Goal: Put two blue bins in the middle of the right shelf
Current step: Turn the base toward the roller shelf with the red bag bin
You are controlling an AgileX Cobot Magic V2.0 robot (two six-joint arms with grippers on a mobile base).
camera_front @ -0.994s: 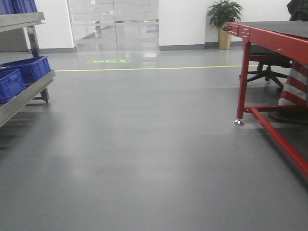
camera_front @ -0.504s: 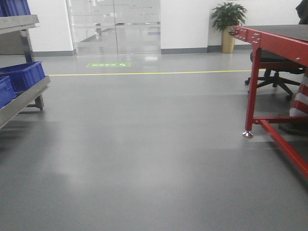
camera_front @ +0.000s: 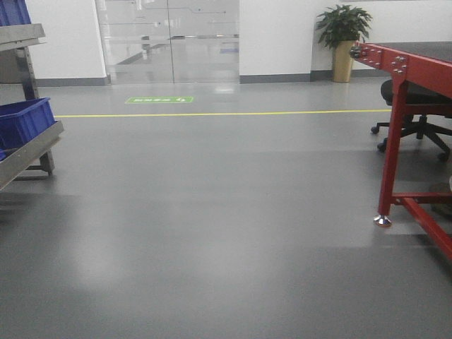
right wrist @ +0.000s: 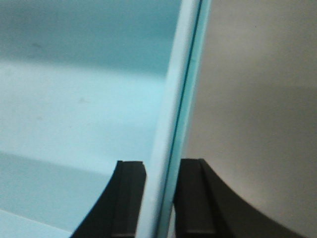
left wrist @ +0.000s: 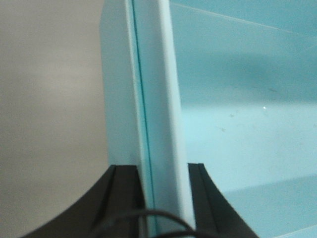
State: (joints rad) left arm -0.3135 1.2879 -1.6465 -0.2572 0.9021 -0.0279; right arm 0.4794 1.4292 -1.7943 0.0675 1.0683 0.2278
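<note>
Walls of the blue bin (left wrist: 237, 124) were pinched, one each, by the left gripper (left wrist: 161, 172) and right gripper (right wrist: 159, 167), probably to carry it level between them.

we see a smooth grey floor (camera_front: 212, 233) with pale reflections on it, crossed by a thin yellow line (camera_front: 233, 113), with a green marking (camera_front: 159, 100) just beyond. glass doors (camera_front: 168, 39) are set in the white wall (camera_front: 275, 35) above a grey skirting (camera_front: 275, 78). on the right, a potted plant (camera_front: 344, 28) stands by the wall, and a black office chair (camera_front: 417, 106) sits behind a red-framed stand (camera_front: 393, 134).
</note>
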